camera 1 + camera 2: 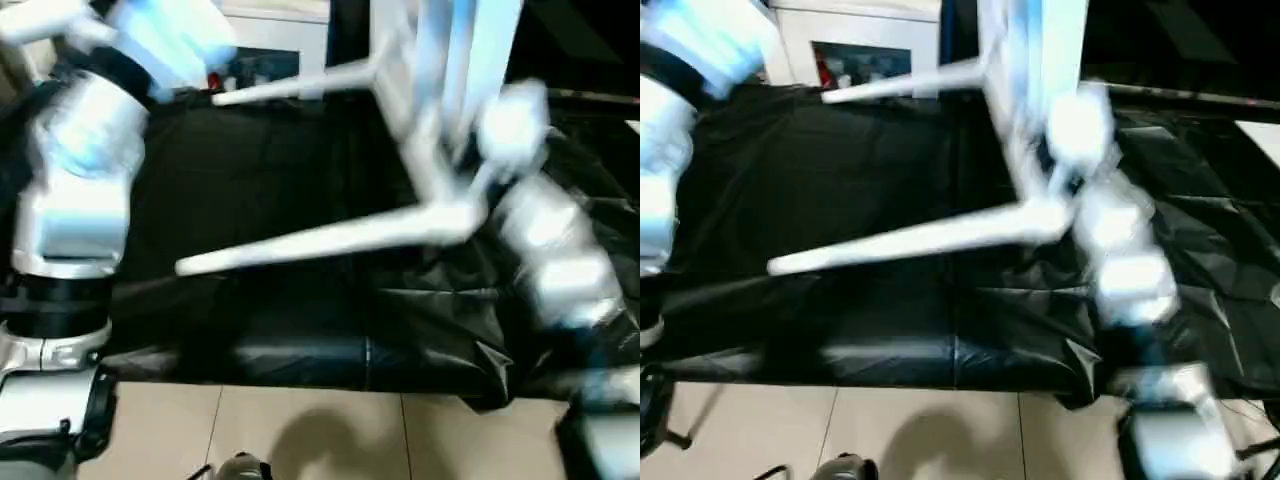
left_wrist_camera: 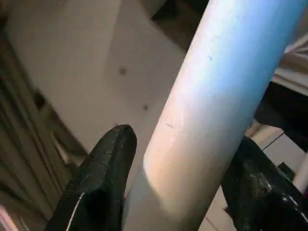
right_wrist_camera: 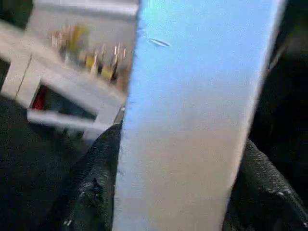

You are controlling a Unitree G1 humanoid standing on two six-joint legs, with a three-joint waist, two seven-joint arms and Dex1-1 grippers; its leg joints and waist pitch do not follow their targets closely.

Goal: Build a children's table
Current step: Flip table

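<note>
Legs of the children's table (image 1: 420,130) are already in their sockets, so the step in hand, as I judge it, is to turn the table onto its feet. To do it well, both hands should rotate together and slowly, so no leg twists out.

The left hand (image 2: 173,192) has its fingers closed around a round leg (image 2: 216,96). The right hand (image 3: 178,192) grips a flat white part (image 3: 192,96) of the table.

The table is held tilted above the black-covered bench (image 1: 260,180). Two legs (image 1: 320,240) point toward the robot's left, their long axis nearly level.
</note>
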